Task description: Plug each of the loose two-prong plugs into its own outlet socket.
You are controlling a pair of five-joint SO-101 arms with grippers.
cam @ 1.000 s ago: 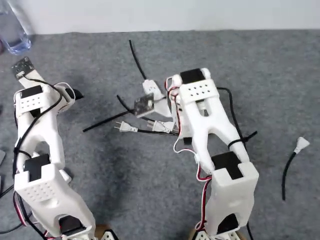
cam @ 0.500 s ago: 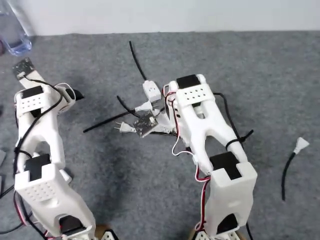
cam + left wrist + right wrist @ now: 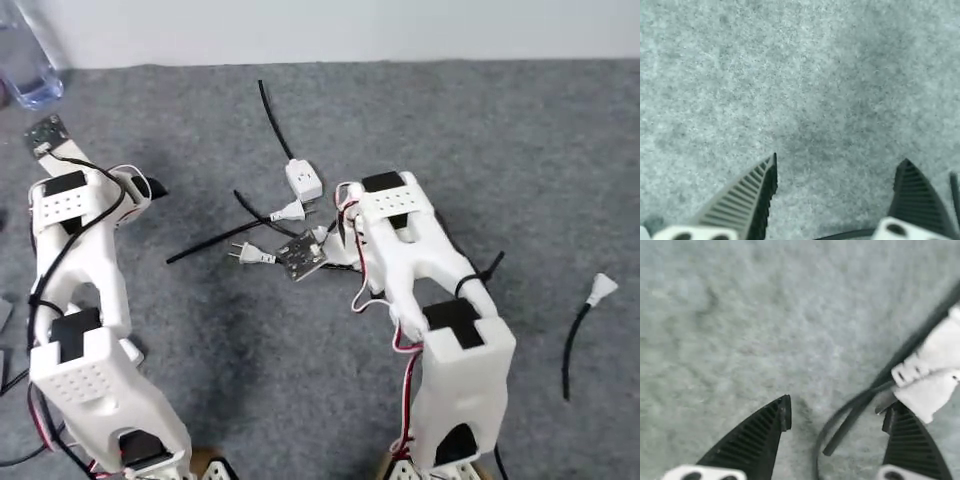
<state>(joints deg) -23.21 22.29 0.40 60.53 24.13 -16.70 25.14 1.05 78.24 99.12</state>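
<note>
One white plug (image 3: 257,257) lies flat on the grey carpet (image 3: 250,340) just left of the right arm, its long axis left to right and its prongs pointing left. A second plug (image 3: 290,211) lies just beyond it near the white socket (image 3: 304,180), and a third plug (image 3: 601,290) sits well apart at the right. The right gripper (image 3: 837,415) is wide open and empty over black cords (image 3: 861,410), with a plug body (image 3: 930,372) just beside one finger; the left gripper (image 3: 838,162) is wide open too, holding nothing, over bare carpet.

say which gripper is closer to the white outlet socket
Right. The right gripper is close by the white outlet socket, beside a plug; the left gripper is far off over bare carpet.
</note>
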